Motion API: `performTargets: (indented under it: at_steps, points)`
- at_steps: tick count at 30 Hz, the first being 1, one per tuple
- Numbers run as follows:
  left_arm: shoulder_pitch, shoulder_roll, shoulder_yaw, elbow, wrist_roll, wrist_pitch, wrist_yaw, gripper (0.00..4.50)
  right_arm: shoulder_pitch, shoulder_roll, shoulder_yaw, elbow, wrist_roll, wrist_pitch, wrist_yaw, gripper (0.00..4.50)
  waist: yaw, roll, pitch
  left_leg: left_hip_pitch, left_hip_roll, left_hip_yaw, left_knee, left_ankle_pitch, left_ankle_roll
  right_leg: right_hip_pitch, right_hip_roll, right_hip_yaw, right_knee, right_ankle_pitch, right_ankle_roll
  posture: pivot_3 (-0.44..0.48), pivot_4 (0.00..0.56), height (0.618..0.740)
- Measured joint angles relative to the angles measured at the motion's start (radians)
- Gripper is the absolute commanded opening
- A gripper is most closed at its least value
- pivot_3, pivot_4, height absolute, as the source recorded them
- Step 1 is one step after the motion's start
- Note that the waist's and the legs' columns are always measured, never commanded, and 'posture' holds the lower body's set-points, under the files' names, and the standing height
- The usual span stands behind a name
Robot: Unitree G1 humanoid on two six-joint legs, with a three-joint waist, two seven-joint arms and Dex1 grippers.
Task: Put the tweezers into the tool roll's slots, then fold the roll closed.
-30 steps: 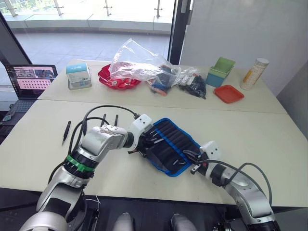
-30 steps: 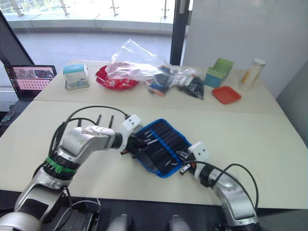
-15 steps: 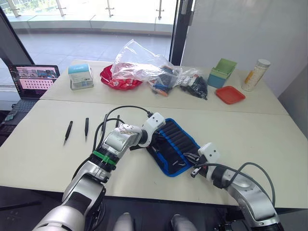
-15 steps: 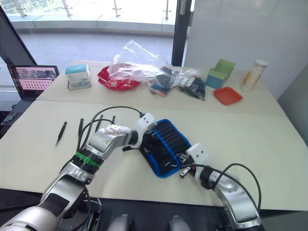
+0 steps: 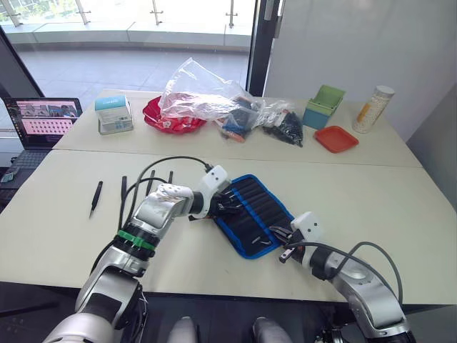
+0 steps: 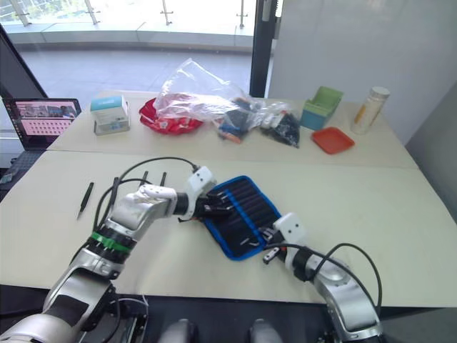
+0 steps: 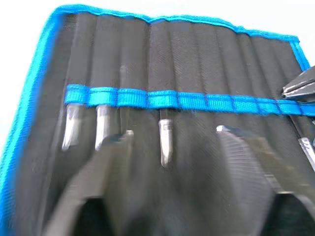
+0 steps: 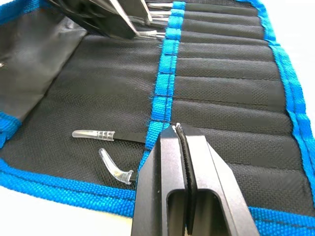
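While my left gripper (image 5: 227,206) hangs spread over the roll (image 5: 251,214) mid-table and my right gripper (image 8: 183,147) pinches closed at its near edge, four tweezers (image 5: 96,197) wait far left; folding now would strand them.

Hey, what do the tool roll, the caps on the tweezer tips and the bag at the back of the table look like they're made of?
The tool roll looks like matte black woven fabric, its weave visible, with blue webbing trim. The tip caps appear to be clear, ribbed, soft plastic. The bag looks like thin, glossy, crinkled plastic film.
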Motion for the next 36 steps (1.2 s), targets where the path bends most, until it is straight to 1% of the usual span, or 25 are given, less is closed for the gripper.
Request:
performTargets:
  at_steps: [1,3,5,7,11,14,17,18,19,21,23,26,28,31,34,36]
  points:
    - [0.01,0.023,0.032,-0.024,-0.005,0.009,-0.002,4.49,-0.002,0.0,-0.001,0.0,0.0,0.0,0.0,0.0,0.001,0.0,0.0,0.0,0.0,0.0,0.0,0.0,0.0,0.0,0.0,0.0,0.0,0.0,0.0,0.0,0.15,0.717]
    - [0.063,0.067,0.113,-0.107,-0.045,0.027,-0.006,4.49,-0.011,0.001,0.0,0.005,0.0,0.003,-0.001,0.0,0.0,0.0,0.0,0.0,0.0,0.0,0.0,0.0,0.0,0.0,-0.001,0.0,0.0,0.0,0.0,0.0,0.15,0.717]
    - [0.118,0.09,0.173,-0.166,-0.082,0.036,-0.01,4.49,-0.019,0.001,0.0,0.01,0.0,0.006,0.0,0.0,0.002,0.0,0.0,0.0,0.0,0.0,0.0,0.0,0.0,0.0,-0.001,0.0,0.0,0.0,0.0,0.0,0.15,0.717]
    - [0.21,0.119,0.273,-0.235,-0.127,0.026,-0.01,4.49,-0.026,0.002,0.001,0.016,0.0,0.009,0.003,0.0,-0.004,0.0,0.0,0.0,0.001,0.0,0.0,0.0,0.0,0.0,0.0,0.0,0.0,0.0,0.0,0.0,0.15,0.717]
    - [0.308,0.134,0.417,-0.29,-0.159,-0.035,0.015,4.49,-0.032,0.002,-0.001,0.024,0.0,0.011,0.006,0.0,0.0,0.0,0.0,0.0,0.0,0.0,0.0,0.0,-0.001,0.001,-0.001,-0.001,-0.001,0.0,0.0,0.0,0.15,0.717]
    - [0.432,0.129,0.56,-0.332,-0.173,-0.116,0.064,4.49,-0.035,0.004,0.0,0.027,0.0,0.012,0.008,0.0,-0.004,0.0,0.0,0.001,0.001,-0.001,0.0,0.0,0.0,0.001,-0.001,-0.001,0.0,0.0,0.0,0.0,0.15,0.717]
    - [0.621,0.119,0.745,-0.385,-0.2,-0.126,0.122,4.49,-0.015,0.004,-0.005,0.015,0.002,0.012,0.008,0.0,-0.014,-0.001,0.0,0.0,0.001,-0.001,-0.002,0.0,0.0,0.0,-0.001,-0.001,0.0,0.0,-0.001,0.0,0.15,0.717]
    - [0.656,0.116,0.781,-0.388,-0.201,-0.124,0.136,4.49,-0.01,0.003,-0.008,0.011,0.002,0.012,0.008,0.0,-0.014,-0.001,0.0,0.0,0.001,-0.002,-0.002,0.0,0.0,0.0,-0.002,-0.003,0.0,0.0,-0.001,0.0,0.15,0.717]
    - [0.737,0.108,0.852,-0.412,-0.215,-0.137,0.146,4.49,-0.003,0.005,-0.012,0.004,0.002,0.012,0.006,0.0,-0.014,-0.002,-0.001,0.0,0.001,-0.001,-0.002,0.0,-0.001,0.0,-0.002,-0.003,-0.001,0.0,-0.001,0.0,0.15,0.717]
    - [0.857,0.093,0.936,-0.422,-0.222,-0.169,0.148,4.49,0.021,0.011,-0.027,-0.007,0.009,0.009,0.001,0.0,-0.012,-0.003,-0.001,0.0,0.0,-0.001,-0.002,0.0,-0.001,0.001,-0.004,-0.003,-0.002,0.0,-0.001,0.0,0.15,0.717]
    - [0.931,0.068,0.996,-0.423,-0.232,-0.197,0.153,4.49,0.035,0.016,-0.042,-0.007,0.016,0.008,-0.004,0.0,-0.001,-0.004,-0.001,0.001,0.0,-0.001,-0.001,0.0,-0.001,0.002,-0.005,-0.004,-0.002,0.0,-0.001,0.0,0.15,0.717]
    - [1.01,0.036,1.055,-0.436,-0.238,-0.259,0.16,4.49,0.053,0.022,-0.046,-0.007,0.02,0.003,-0.008,0.0,0.008,-0.005,-0.002,0.002,0.0,-0.001,-0.001,0.0,-0.001,0.003,-0.004,-0.004,-0.002,-0.001,-0.001,0.0,0.15,0.717]
    - [1.084,0.018,1.084,-0.441,-0.236,-0.298,0.16,4.49,0.062,0.024,-0.046,-0.014,0.023,0.001,-0.005,0.0,0.004,-0.007,-0.003,0.002,0.001,-0.001,-0.001,0.0,-0.001,0.003,-0.004,-0.004,-0.002,-0.001,-0.002,0.0,0.15,0.717]
    - [1.182,-0.01,1.105,-0.453,-0.24,-0.306,0.161,4.49,0.07,0.023,-0.047,-0.018,0.029,0.001,0.004,0.0,-0.003,-0.007,-0.003,0.002,0.001,0.0,-0.002,0.0,-0.001,0.002,-0.003,-0.004,-0.002,-0.002,-0.002,0.0,0.15,0.717]
    - [1.218,-0.029,1.12,-0.465,-0.261,-0.304,0.179,4.49,0.068,0.016,-0.052,-0.019,0.033,0.005,0.01,0.0,-0.002,-0.007,-0.002,0.002,0.001,-0.001,-0.002,0.0,-0.001,0.002,-0.003,-0.004,-0.003,-0.002,-0.002,0.0,0.15,0.717]
    - [1.216,-0.029,1.118,-0.466,-0.264,-0.304,0.194,4.49,0.066,0.016,-0.054,-0.019,0.038,0.008,0.011,0.0,-0.001,-0.007,-0.002,0.002,0.001,0.0,-0.002,0.0,-0.001,0.002,-0.003,-0.004,-0.003,-0.003,-0.002,0.0,0.15,0.717]
